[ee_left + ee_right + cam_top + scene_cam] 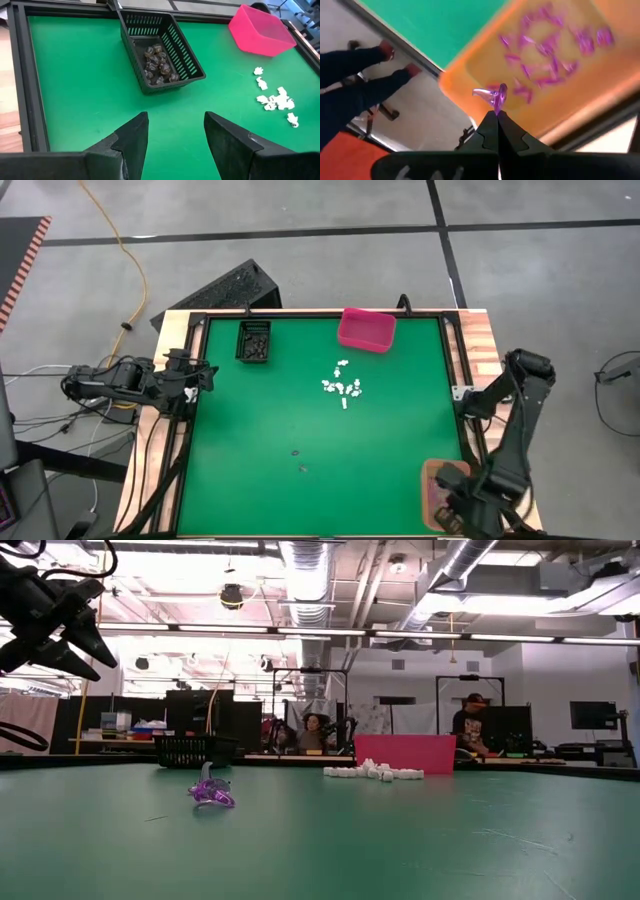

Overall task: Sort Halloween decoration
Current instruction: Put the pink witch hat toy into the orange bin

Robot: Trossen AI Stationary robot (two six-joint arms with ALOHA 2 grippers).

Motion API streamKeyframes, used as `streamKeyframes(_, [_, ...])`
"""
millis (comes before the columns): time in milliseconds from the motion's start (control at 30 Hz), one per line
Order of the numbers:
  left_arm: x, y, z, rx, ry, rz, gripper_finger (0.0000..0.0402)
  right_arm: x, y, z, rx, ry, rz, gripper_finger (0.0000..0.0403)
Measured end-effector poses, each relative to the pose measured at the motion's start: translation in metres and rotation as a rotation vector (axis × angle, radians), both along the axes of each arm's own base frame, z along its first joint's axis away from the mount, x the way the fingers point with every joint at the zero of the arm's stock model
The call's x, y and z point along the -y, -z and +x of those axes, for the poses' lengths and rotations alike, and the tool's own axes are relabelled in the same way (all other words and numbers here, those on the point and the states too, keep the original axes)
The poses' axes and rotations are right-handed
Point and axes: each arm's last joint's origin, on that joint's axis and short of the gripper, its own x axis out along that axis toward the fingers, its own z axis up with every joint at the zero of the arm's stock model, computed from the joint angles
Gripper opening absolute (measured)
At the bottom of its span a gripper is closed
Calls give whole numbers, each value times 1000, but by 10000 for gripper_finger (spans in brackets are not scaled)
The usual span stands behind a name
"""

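A small translucent purple trinket (495,95) is pinched at the very tips of the right gripper (498,114), whose two dark fingers are pressed together on it; the piece sticks out past the fingertips and hangs over the shallow orange bin (470,65), which already holds a scatter of similar purple pieces (545,60). In the overhead view that right gripper (462,502) sits over the orange bin (432,472) at the table's near right corner, on the green mat (260,430). Another purple trinket (211,791) lies alone on the mat close to the low camera, and two tiny dark specks (299,459) show on the mat in the overhead view; what they are cannot be made out. A loose cluster of small white trinkets (342,383) lies near the mat's middle, toward the far side, well apart from either gripper. Beyond them, at the far edge, stands a pink rectangular plastic bin (366,329); what is in it cannot be seen. To its left is a black slatted plastic basket (162,50) holding a clump of dark rounded trinkets (158,64). The left gripper (176,137) hovers over the mat's left edge with its fingers partly open and nothing between them, pointing toward the black basket.
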Motion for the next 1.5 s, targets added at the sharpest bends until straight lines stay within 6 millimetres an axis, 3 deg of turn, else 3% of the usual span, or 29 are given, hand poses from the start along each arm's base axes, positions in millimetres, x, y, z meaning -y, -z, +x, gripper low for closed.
streamKeyframes(133, [0, 0, 0, 0, 0, 0, 183, -6, 12, -20, -65, 79, -55, 30])
streamKeyframes(400, [0, 0, 0, 6, -9, -3, 183, 2, 34, -25, -161, 67, -181, 110])
streamKeyframes(567, [-1, 0, 0, 6, -23, 12, 183, 8, 28, -27, -150, 60, -160, 152])
streamKeyframes(667, [-1, 0, -1, 7, -34, 23, 183, 17, 16, -18, -63, 59, -111, 173])
streamKeyframes(767, [-1, 0, -1, 7, -34, 22, 183, 35, 6, 2, 49, 75, -116, 182])
streamKeyframes(900, [-1, 0, 0, 6, -21, 10, 183, 58, 3, 48, 196, -22, -161, 179])
streamKeyframes(1100, [0, 0, 0, 7, -6, -9, 183, 98, 14, 133, 416, -190, -222, 169])
streamKeyframes(1267, [0, 0, 0, 13, -15, -13, 183, 127, 26, 182, 547, -269, -248, 168])
streamKeyframes(1367, [0, 0, 0, 14, -16, -12, 183, 133, 36, 204, 601, -335, -250, 168])
streamKeyframes(1500, [0, 0, 0, 13, -12, -15, 183, 124, 47, 234, 626, -519, -293, 168])
